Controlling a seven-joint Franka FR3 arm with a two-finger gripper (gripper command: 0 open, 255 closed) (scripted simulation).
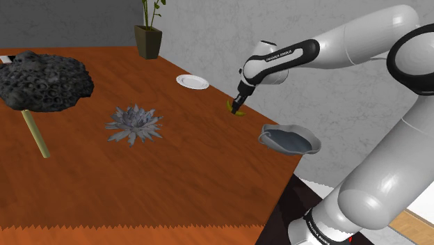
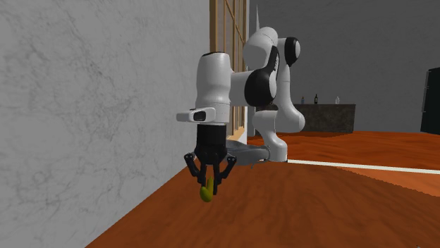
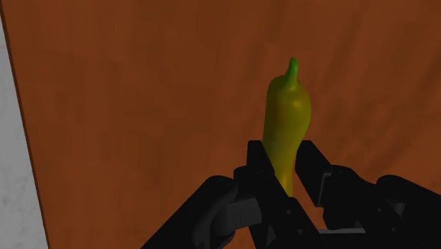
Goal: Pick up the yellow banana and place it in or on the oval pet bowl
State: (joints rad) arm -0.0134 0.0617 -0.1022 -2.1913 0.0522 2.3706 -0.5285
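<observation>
Hand (image 3: 285, 168) pinches banana (image 3: 287, 117) near one end — light, soft-skinned, likely to pivot. A mid-body hold would probably sit steadier. Bowl (image 1: 312, 145) lies near.

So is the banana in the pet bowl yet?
No, the banana hangs clasped between the jaws over the table, apart from the bowl.
</observation>
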